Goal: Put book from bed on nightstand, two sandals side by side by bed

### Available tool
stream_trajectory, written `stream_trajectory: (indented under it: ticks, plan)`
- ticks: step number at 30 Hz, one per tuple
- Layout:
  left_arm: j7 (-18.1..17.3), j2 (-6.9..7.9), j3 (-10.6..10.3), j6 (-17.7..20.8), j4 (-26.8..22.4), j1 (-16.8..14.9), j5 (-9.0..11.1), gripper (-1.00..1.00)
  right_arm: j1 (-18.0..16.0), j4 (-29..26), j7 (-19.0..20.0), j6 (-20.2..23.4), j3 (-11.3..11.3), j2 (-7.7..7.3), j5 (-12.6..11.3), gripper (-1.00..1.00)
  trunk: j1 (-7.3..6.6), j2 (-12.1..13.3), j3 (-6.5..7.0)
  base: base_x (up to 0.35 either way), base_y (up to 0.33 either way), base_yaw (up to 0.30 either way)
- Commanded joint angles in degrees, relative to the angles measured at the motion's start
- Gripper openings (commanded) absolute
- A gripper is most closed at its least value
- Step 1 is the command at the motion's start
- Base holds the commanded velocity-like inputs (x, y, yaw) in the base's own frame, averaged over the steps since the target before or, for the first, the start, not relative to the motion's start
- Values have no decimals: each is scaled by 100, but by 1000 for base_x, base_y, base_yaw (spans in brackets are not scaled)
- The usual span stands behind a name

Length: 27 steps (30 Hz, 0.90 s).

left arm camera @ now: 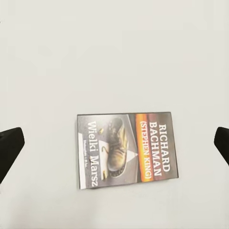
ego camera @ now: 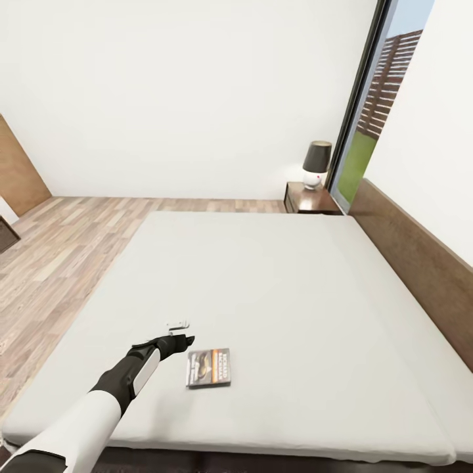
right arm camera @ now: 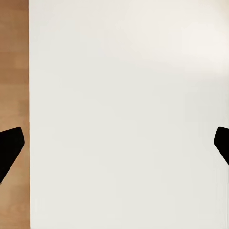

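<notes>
The book [ego camera: 209, 368] lies flat on the bed's pale mattress [ego camera: 276, 289] near the side edge closest to me, with a dark cover, an orange band and white lettering. My left gripper [ego camera: 182, 338] hovers just left of it, above the mattress, not touching it. In the left wrist view the book [left arm camera: 126, 149] sits below and between the fingertips [left arm camera: 9, 150] of the open left gripper [left arm camera: 114, 147]. My right gripper [right arm camera: 114, 145] is open and empty, out of the head view. The nightstand [ego camera: 310, 199] stands at the far side by the headboard. The sandals are out of view.
A lamp [ego camera: 316, 164] with a dark shade stands on the nightstand. The dark wooden headboard [ego camera: 420, 263] runs along the bed's right side. Wood-plank floor [ego camera: 59, 256] lies left of the bed, and a tall dark-framed window [ego camera: 368, 131] is behind the nightstand. Floor [right arm camera: 13, 71] shows beside the mattress.
</notes>
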Motion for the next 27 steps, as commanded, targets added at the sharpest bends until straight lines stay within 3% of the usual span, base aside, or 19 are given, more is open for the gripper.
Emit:
stream_trajectory:
  ticks: [1, 11, 21, 27]
  plan:
    - [3, 6, -27, 23, -8, -3, 28, 100, 1, -7, -20, 22, 49, 3, -47, 100, 3, -10, -18, 0, 0, 73]
    - [12, -45, -57, 14, -62, -114, -13, 100, 1, -8, -20, 22, 62, 3, -42, 100, 3, -10, -109, 0, 0, 73]
    - [41, -92, -56, 12, -78, -295, -683, 100, 1, -15, -20, 22, 70, 3, -36, 100, 3, -10, -201, 0, 0, 73]
    - [48, -141, -54, 11, -78, -354, -778, 100, 1, -16, -20, 28, 72, 3, -36, 100, 3, -10, -255, 0, 0, 73]
